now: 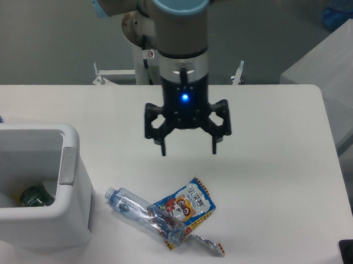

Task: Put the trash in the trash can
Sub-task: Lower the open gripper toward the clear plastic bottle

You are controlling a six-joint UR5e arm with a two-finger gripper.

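Note:
A crushed clear plastic bottle [131,207] lies on the white table near the front, its cap end pointing left. A blue-and-orange cartoon snack packet [187,208] rests partly under the bottle's right end. A small crumpled silver foil wrapper [209,244] lies just below the packet. The white trash can [73,180] stands at the front left, with a dark green item [34,197] inside. My gripper [188,150] hangs open above the table, behind and above the packet, holding nothing.
The arm's base and mounting bracket [139,59] stand at the table's far edge. A grey box [334,63] sits off the table at the right. A small black object [350,254] is at the front right corner.

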